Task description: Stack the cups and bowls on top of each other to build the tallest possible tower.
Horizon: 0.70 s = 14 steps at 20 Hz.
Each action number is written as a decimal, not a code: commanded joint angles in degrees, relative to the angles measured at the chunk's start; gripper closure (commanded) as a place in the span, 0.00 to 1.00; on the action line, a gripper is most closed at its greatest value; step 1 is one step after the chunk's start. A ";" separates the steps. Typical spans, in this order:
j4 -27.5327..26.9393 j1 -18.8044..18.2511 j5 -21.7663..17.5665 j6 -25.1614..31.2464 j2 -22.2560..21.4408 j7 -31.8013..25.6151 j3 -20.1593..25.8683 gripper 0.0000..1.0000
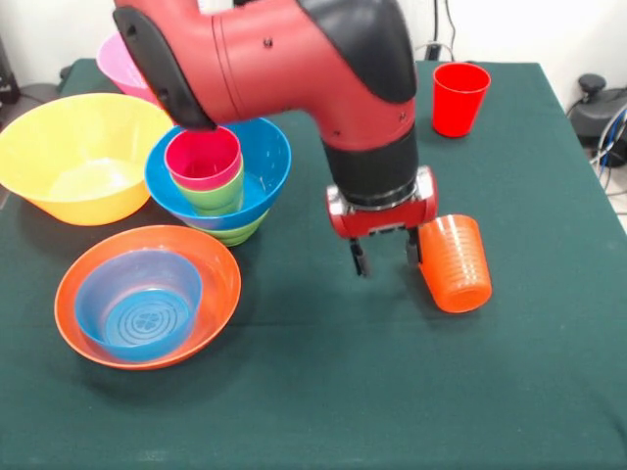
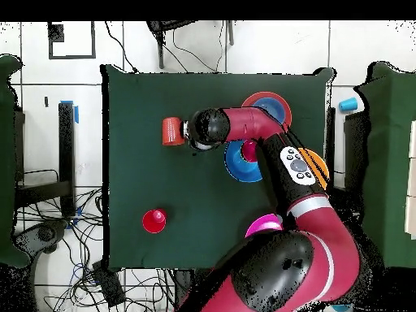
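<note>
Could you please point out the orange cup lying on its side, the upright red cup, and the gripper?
orange cup (image 1: 456, 262), front view, on its ribbed side.
red cup (image 1: 459, 98), front view, on its outer wall.
gripper (image 1: 384, 257), front view, midway between its fingertips.

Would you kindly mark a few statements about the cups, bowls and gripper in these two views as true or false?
1. The orange cup lies on its side. True.
2. The gripper holds the orange cup. False: it is open beside the cup.
3. The magenta-pink cup sits in the light green cup, inside the wide blue bowl. True.
4. The red cup is stacked in the tower. False: it stands alone.
5. The small translucent blue bowl rests in the big yellow-orange bowl. False: in the shallow orange-red bowl.
</note>
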 commanded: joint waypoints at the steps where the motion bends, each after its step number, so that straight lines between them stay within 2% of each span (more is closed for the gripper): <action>1: 9.41 0.73 -2.65 7.12 -8.43 -12.97 -0.50 0.00; 6: 11.93 1.96 -3.27 6.65 -9.33 -10.64 -1.64 0.00; 14: 14.95 2.98 -3.14 8.35 -10.51 -9.96 -2.22 0.00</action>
